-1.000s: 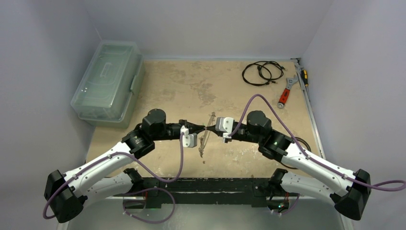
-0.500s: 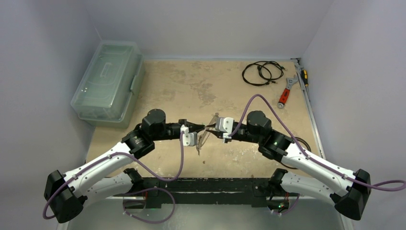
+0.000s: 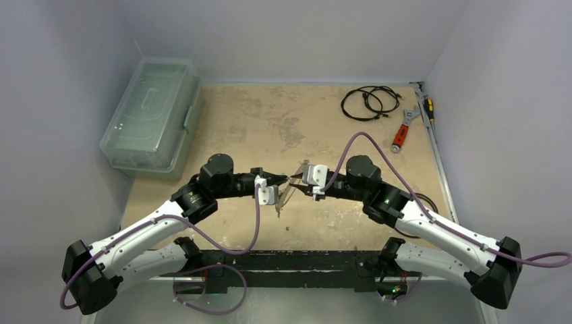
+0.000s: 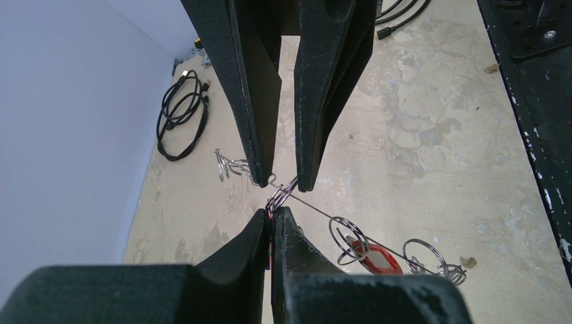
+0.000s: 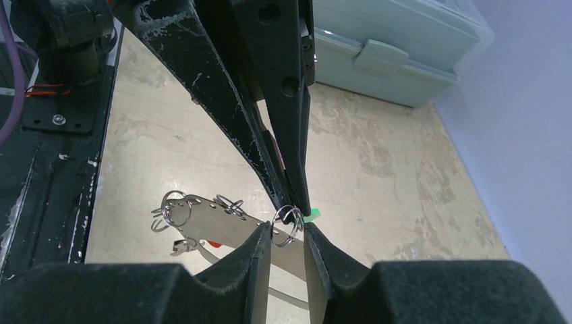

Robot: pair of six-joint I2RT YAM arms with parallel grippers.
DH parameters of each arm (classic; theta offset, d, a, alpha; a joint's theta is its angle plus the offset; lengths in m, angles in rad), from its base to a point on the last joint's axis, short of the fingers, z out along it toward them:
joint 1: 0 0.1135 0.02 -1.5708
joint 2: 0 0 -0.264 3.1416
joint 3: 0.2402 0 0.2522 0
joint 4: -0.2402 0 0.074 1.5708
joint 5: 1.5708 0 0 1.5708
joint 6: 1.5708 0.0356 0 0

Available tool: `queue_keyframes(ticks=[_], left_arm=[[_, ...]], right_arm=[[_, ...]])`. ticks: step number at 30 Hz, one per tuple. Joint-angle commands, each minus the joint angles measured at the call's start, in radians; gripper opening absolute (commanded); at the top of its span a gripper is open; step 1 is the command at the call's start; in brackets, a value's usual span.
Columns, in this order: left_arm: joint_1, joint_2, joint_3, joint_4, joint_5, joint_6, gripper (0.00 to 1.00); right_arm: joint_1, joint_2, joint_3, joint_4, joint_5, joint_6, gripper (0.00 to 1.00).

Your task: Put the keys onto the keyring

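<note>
Left end effector (image 4: 272, 219): fingertips pressed together, clamped on the rim of the keyring (image 5: 222, 226), at a small split ring (image 5: 287, 224).
Right end effector (image 5: 288, 246): jaws a little apart, one finger on each side of that same split ring, tip to tip with the left one.
Keyring: a flat silvery hoop held between the two end effectors over the near middle of the surface (image 3: 270, 128). It is edge-on and tilted in the top view, and more split rings hang along its rim.
Keys: a red tag (image 4: 376, 260) shows under the hoop. A green sliver (image 5: 310, 216) shows just beside the left fingertips.
Low end of hoop: cannot tell whether it touches the surface.
Far left: clear lidded storage box (image 3: 152, 115).
Far right: black cable coils (image 3: 367, 102), and beside them a red-handled wrench (image 3: 403, 131).
</note>
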Motion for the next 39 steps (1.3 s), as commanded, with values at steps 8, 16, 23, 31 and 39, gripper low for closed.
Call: queue_keyframes(ticks=[8, 16, 23, 31, 39], left_arm=[[-0.007, -0.016, 0.007, 0.041, -0.006, -0.016, 0.0], [-0.006, -0.01, 0.01, 0.04, -0.001, -0.017, 0.0], [-0.006, -0.012, 0.01, 0.033, 0.012, -0.008, 0.0], [-0.006, -0.028, 0.01, 0.017, -0.007, 0.019, 0.05], [-0.006, -0.029, 0.01, 0.02, 0.024, 0.016, 0.29]], right_arm=[[0.005, 0.031, 0.052, 0.038, 0.008, 0.018, 0.19], [0.006, 0.036, 0.054, 0.071, 0.021, 0.032, 0.1], [0.007, 0.046, 0.059, 0.072, 0.039, 0.047, 0.0], [0.008, -0.002, 0.044, 0.084, 0.015, 0.042, 0.0], [0.008, -0.014, 0.034, 0.092, -0.017, 0.042, 0.0]])
